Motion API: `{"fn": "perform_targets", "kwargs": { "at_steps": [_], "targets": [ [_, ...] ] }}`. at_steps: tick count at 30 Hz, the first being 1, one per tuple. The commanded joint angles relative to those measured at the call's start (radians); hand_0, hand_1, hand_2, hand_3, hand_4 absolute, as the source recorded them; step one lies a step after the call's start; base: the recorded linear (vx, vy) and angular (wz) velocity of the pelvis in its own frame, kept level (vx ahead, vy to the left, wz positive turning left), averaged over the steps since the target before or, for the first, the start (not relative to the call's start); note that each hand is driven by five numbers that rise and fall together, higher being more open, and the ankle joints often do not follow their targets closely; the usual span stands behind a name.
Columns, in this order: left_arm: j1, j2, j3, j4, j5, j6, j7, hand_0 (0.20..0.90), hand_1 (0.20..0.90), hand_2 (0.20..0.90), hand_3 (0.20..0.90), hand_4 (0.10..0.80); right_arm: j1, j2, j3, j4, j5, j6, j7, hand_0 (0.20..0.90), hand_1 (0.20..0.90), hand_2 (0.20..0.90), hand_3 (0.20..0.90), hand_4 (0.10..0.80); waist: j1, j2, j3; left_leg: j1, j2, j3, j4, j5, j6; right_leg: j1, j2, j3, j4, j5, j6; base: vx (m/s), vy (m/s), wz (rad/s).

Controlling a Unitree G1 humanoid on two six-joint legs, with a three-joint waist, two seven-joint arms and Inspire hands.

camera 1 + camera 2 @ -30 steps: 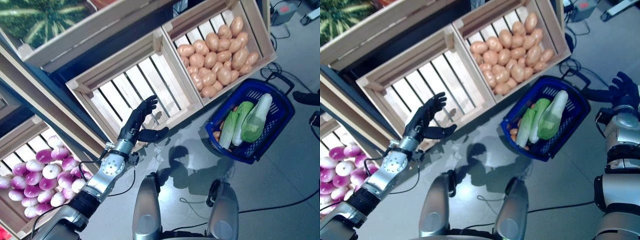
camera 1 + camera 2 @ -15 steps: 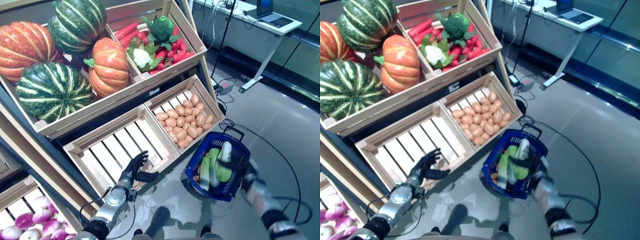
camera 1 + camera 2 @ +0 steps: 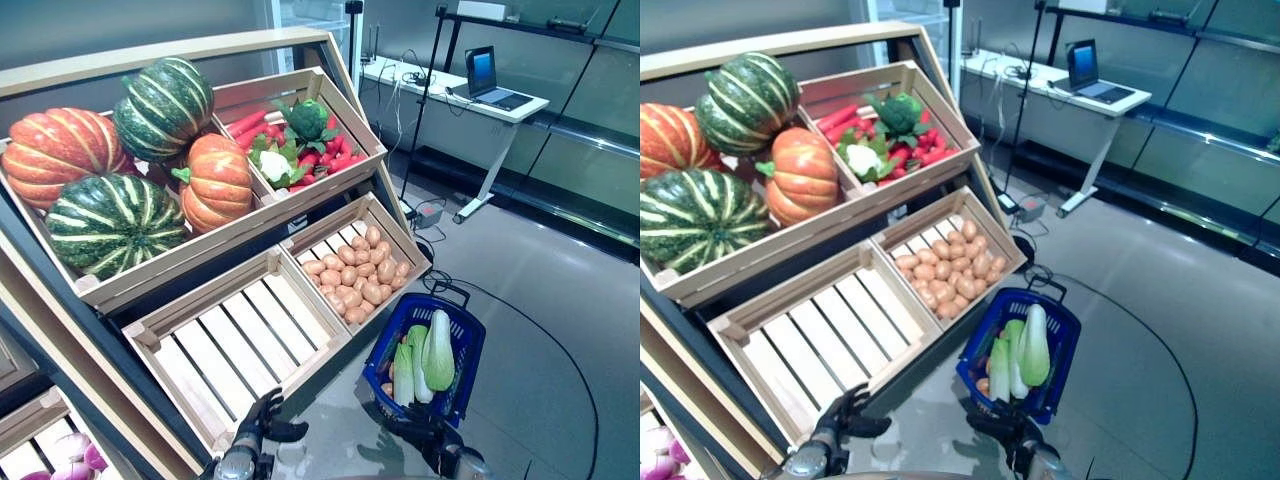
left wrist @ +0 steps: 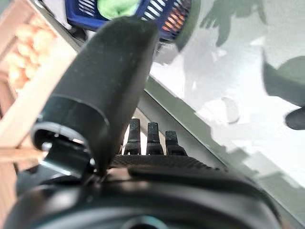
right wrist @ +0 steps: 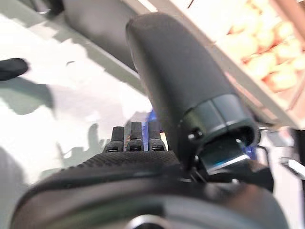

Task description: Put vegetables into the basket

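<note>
The blue plastic basket (image 3: 468, 352) stands on the grey floor in front of the wooden stand's lower right crate. Pale green leafy cabbages (image 3: 437, 350) lie in it, with something orange (image 3: 387, 389) under them. My right hand (image 3: 424, 431) is just in front of the basket's near rim, fingers straight and empty; its wrist view shows the thumb (image 5: 183, 81) and straight fingers (image 5: 133, 138). My left hand (image 3: 262, 424) is open and empty before the stand's lower left slatted crate (image 3: 240, 340). The basket also shows past my left thumb (image 4: 109, 81) in the left wrist view (image 4: 90, 9).
The tilted wooden stand (image 3: 330, 200) with upper and lower crates rises at the left and middle. A white desk (image 3: 470, 100) with a laptop stands at the back right. Grey floor (image 3: 540, 300) lies open to the right of the basket.
The camera has tilted up, so the stand's upper crates now show and both hands sit at the bottom edge. The right hand has moved to the basket's near rim.
</note>
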Motion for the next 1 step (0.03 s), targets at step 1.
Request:
{"fn": "perform_targets", "kwargs": {
  "at_steps": [1],
  "targets": [
    [-0.083,-0.012,-0.004,0.035,0.092,-0.070,-0.007,0.900,0.900,0.900,0.900,0.800,-0.112,0.039,-0.002,0.018,0.025,-0.040,0.111,0.900,0.900,0.900,0.900,0.800,0.006,-0.010,0.044,-0.050,-0.043,-0.045,-0.003,0.003,0.058,0.001,0.028,0.017,0.005,0.012,-0.081,0.000,0.000,0.00]
  ]
}}
